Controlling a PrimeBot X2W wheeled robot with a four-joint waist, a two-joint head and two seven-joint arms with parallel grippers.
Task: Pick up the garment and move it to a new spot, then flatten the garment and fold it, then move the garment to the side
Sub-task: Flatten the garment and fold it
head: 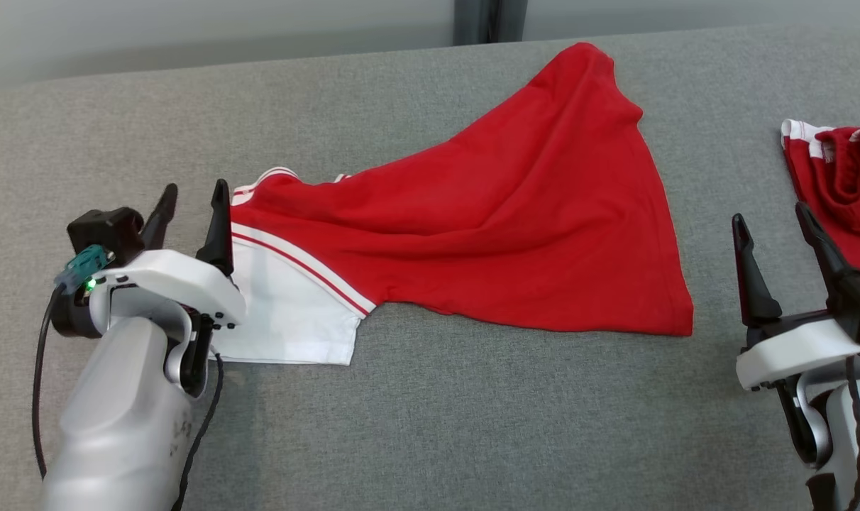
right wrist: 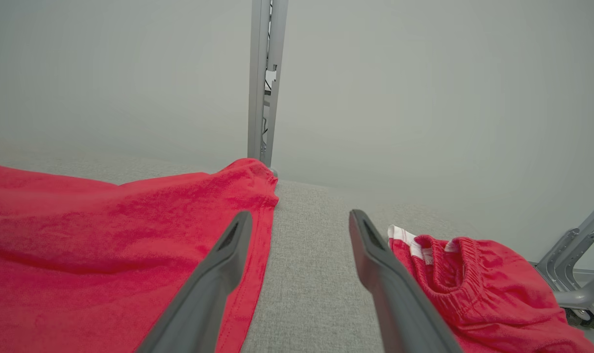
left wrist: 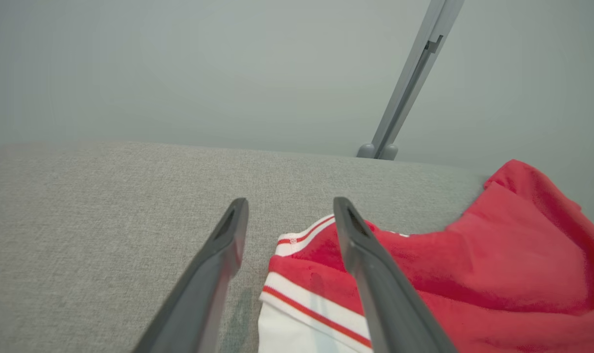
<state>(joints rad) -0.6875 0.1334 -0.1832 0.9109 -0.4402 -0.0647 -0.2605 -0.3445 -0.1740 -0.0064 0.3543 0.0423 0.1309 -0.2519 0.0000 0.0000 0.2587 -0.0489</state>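
A red cotton T-shirt with a white, red-striped sleeve [head: 508,234] lies stretched sideways across the middle of the grey woven-fabric tabletop [head: 430,426]. Its sleeve end is toward the robot's left, and its wide hem fans out toward the right, with one corner reaching up to the far edge. The left gripper [head: 194,191] hovers at the sleeve end with its fingers parted and nothing between them. Its inner finger stands over the striped cuff while the outer one is over bare cloth-covered table. The right gripper [head: 770,213] is likewise spread and empty, just beyond the hem's near corner, in the gap between the shirt and a second crumpled red garment with white trim [head: 841,191] at the table's right edge. The work looks to be at the flattening step: the shirt is laid out, but long ridges run from the sleeve toward the hem (and how the far sleeve lies cannot be told). The next move probably calls for each gripper to pinch an edge at its own end and draw the cloth taut, taking care not to catch the neighbouring garment. Beyond the table stands a plain pale wall [left wrist: 179,63] and a grey metal upright post [right wrist: 262,73].
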